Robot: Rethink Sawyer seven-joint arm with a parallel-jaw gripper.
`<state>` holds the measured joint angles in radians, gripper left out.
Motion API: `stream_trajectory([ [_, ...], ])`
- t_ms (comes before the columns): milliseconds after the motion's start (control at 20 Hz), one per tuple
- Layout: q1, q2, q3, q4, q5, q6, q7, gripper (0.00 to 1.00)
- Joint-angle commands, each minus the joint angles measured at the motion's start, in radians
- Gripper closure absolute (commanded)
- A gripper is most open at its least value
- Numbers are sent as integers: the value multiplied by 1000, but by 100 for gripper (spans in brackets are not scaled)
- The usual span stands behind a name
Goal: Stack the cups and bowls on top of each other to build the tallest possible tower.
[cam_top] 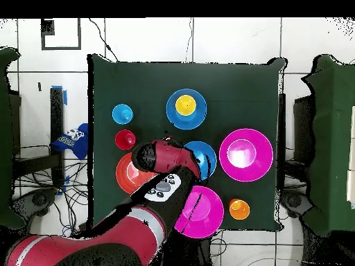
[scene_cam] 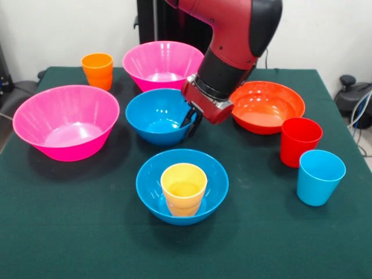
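Green table [scene_cam: 70, 232]: gripper [scene_cam: 191, 121] pinches the blue bowl [scene_cam: 154, 119] rim beneath it; thin edge grip may slip on lifting.

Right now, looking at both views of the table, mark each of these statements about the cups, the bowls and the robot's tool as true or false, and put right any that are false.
1. A yellow cup stands inside a blue bowl. True.
2. The tool is at the rim of the orange-red bowl. False: it is at the rim of the other blue bowl.
3. The red cup and the light blue cup stand beside each other on the table. True.
4. The orange cup sits inside a pink bowl. False: it stands on the table, between the two pink bowls.
5. Both pink bowls are empty. True.
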<state>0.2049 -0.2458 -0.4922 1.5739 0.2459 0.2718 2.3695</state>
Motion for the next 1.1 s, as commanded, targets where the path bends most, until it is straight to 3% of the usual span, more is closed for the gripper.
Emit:
stream_trajectory([
  [50,28,-7,124,-9,-52,115,25,100],
  [350,66,-95,57,-99,-105,365,-54,100],
  [500,64,-126,61,-152,-138,454,-91,100],
  [1100,95,-111,21,-345,-289,415,-75,100],
])
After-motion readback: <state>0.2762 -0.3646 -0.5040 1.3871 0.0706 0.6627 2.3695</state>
